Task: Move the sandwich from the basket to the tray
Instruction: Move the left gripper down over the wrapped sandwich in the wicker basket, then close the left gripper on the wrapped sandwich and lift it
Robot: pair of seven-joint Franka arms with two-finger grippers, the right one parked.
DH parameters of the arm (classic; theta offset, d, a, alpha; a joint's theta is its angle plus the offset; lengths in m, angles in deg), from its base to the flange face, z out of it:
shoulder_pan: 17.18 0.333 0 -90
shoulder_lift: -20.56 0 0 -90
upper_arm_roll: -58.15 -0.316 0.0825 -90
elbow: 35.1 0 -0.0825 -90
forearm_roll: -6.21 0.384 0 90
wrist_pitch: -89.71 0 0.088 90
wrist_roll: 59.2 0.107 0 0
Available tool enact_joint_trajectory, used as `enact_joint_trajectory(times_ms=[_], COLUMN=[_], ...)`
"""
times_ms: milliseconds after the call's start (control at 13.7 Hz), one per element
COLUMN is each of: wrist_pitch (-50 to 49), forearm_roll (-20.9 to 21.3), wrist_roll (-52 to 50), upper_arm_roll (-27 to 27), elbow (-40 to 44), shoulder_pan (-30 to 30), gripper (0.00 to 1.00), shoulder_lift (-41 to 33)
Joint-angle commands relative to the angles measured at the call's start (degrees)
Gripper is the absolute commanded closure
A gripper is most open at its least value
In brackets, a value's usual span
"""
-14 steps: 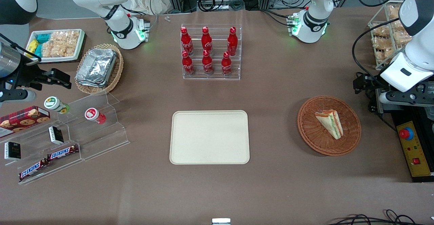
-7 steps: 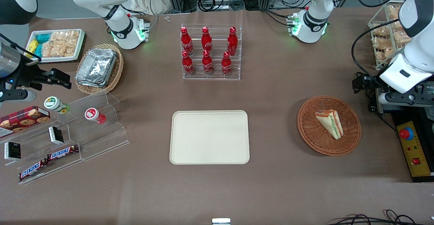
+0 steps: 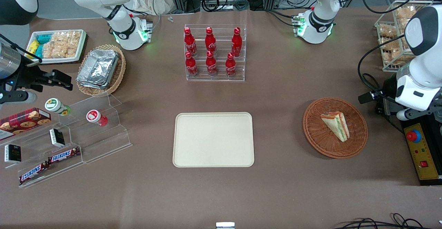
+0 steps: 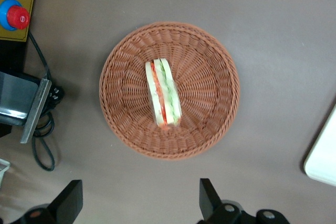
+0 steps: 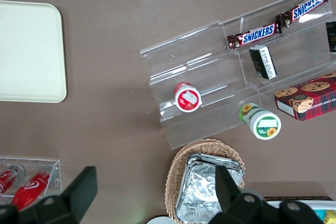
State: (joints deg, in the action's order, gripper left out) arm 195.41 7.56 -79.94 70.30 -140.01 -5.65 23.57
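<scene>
The sandwich (image 3: 335,125) lies in the round reddish-brown basket (image 3: 317,132), toward the working arm's end of the table. The cream tray (image 3: 213,139) lies flat in the middle of the table with nothing on it. The left arm's wrist (image 3: 414,91) hangs beside the basket, above the table edge. In the left wrist view the gripper (image 4: 139,203) is open wide and holds nothing. Its fingers (image 4: 71,200) are over bare table just outside the basket's rim (image 4: 210,77). The sandwich (image 4: 163,98) shows its green and red filling stripes. A corner of the tray (image 4: 323,156) shows too.
A yellow box with a red stop button (image 3: 419,149) and a wire rack of snacks (image 3: 390,39) stand by the working arm. A rack of cola bottles (image 3: 214,54) stands farther from the camera than the tray. An acrylic shelf (image 3: 69,142) stands at the parked arm's end.
The left arm's wrist has swung lower and nearer the front camera, beside the basket. The sandwich, basket and tray have not moved.
</scene>
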Motion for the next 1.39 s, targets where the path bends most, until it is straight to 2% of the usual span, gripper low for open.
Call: enact_joint_trajectory(times_ms=[0,220,439,659,1317], wrist_pitch=[7.12,19.16,25.07,26.92,31.06], forearm_roll=[-0.38,0.32,0.5,3.04,4.54], wrist_roll=[-4.03,-12.73,-20.81,-26.8,-32.53], upper_arm_roll=[0.42,0.42,0.42,0.42,0.42], elbow=[-5.54,-12.67,-14.18,-14.09,-14.62], shoulder_pan=[0.51,0.42,0.42,0.25,-0.02], gripper=[0.0,0.0,0.0,0.0,0.0], shoulder_lift=[-0.11,2.08,7.52,10.78,16.67])
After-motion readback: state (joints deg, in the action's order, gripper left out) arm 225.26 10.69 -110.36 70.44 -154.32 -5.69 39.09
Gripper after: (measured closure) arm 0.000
